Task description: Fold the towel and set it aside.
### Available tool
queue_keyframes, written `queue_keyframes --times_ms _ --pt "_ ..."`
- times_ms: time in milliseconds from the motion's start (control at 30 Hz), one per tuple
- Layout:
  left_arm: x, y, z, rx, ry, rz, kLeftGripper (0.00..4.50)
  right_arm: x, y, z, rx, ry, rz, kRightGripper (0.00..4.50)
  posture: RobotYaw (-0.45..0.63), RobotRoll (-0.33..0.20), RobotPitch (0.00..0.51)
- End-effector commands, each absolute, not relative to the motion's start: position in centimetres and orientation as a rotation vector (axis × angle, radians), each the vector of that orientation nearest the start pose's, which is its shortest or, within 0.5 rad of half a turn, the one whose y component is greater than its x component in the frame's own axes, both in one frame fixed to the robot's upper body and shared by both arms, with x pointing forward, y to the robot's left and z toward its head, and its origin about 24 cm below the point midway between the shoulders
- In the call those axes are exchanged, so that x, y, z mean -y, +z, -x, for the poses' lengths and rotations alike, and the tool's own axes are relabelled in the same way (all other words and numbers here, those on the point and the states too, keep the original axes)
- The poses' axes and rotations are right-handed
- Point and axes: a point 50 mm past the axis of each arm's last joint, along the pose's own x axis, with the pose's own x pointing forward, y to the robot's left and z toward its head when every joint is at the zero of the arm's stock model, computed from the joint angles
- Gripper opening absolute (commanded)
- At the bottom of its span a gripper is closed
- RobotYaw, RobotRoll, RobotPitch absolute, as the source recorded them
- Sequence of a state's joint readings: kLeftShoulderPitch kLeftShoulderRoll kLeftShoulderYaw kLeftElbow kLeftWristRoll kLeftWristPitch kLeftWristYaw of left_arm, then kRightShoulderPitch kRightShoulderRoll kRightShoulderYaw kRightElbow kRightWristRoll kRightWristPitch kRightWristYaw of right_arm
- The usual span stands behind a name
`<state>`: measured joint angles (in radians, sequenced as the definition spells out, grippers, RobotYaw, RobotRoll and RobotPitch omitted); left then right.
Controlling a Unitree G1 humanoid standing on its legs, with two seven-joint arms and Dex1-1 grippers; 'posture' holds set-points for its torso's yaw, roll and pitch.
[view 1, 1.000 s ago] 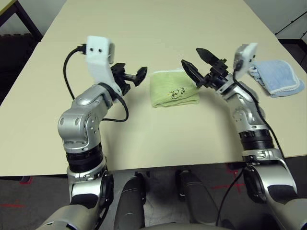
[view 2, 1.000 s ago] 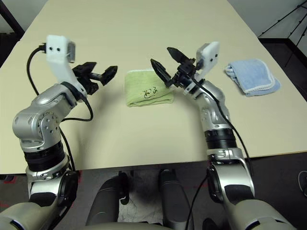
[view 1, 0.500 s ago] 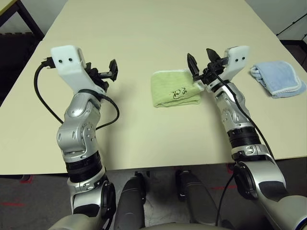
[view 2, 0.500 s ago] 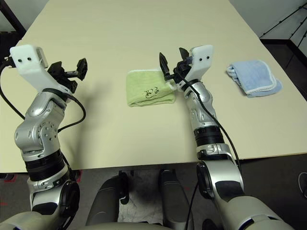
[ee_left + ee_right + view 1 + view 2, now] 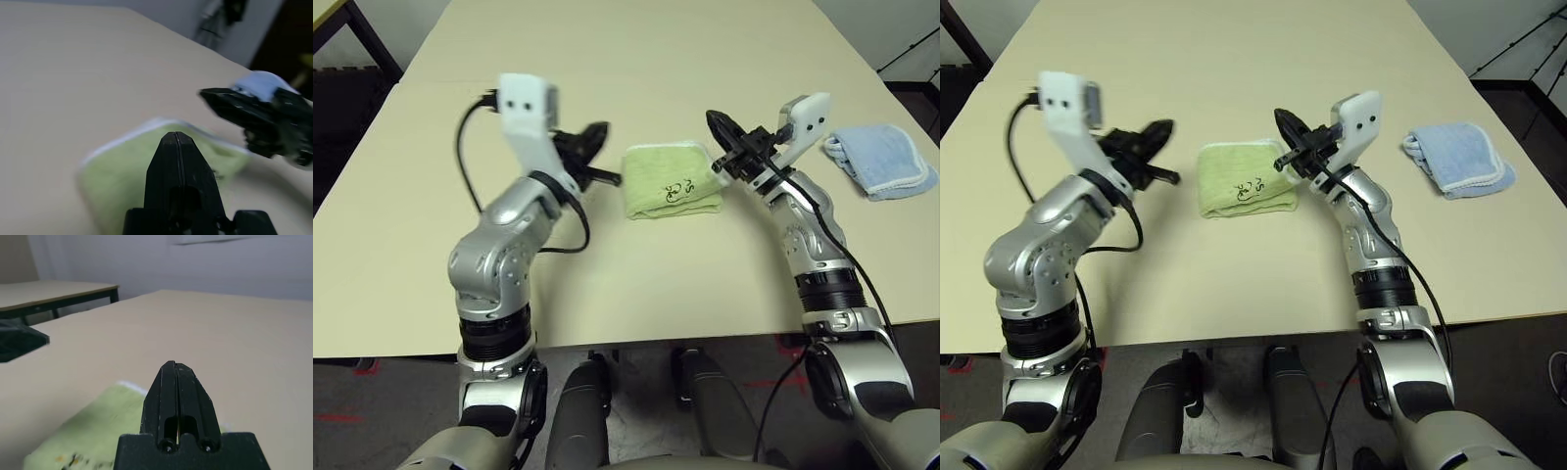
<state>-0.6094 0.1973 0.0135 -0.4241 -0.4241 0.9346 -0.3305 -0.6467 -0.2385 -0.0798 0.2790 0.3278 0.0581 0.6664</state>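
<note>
Small light-green terry towel [image 5: 672, 183] w/ white edging lies folded at table centre, between both grippers. Judged soft, light, floppy; best pinched at a stitched edge or corner. Left gripper [image 5: 593, 133] and right gripper [image 5: 718, 125] are seen pinched closed, empty. Smooth beige table [image 5: 636, 59], ample room; light-blue folded cloth [image 5: 882, 158] far right.

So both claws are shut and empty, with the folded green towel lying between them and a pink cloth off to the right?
Not quite: the cloth off to the right is light blue, as the left eye view shows. Both grippers, left and right, are shut and empty, with the folded green towel between them.
</note>
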Motion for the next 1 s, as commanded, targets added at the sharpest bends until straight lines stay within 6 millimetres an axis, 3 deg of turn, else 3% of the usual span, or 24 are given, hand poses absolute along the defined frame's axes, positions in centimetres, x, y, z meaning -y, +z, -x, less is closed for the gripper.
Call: queue_keyframes --times_ms 33,400,733,867,1000 --pt "-8.1 20.9 -28.9 0.036 -0.82 0.01 0.0 14.1 17.3 -34.2 0.302 0.768 0.007 0.02 -0.13 0.0 0.208" --pt "-5.7 16.7 -30.6 -0.059 -0.851 0.026 0.0 15.1 14.0 -34.2 0.1 0.746 0.143 0.02 -0.17 0.0 0.231" --pt "-5.9 12.7 -31.7 -0.146 -0.805 0.004 0.0 15.1 12.0 -34.7 0.004 0.711 0.171 0.02 -0.17 0.0 0.248" --pt "-6.3 12.1 -31.6 -0.159 -0.792 -0.007 0.0 14.8 11.7 -34.8 0.0 0.715 0.171 0.02 -0.16 0.0 0.25" --pt "-6.7 12.9 -31.6 -0.133 -0.78 -0.013 0.0 15.3 13.1 -35.0 0.05 0.699 0.158 0.02 -0.15 0.0 0.246"
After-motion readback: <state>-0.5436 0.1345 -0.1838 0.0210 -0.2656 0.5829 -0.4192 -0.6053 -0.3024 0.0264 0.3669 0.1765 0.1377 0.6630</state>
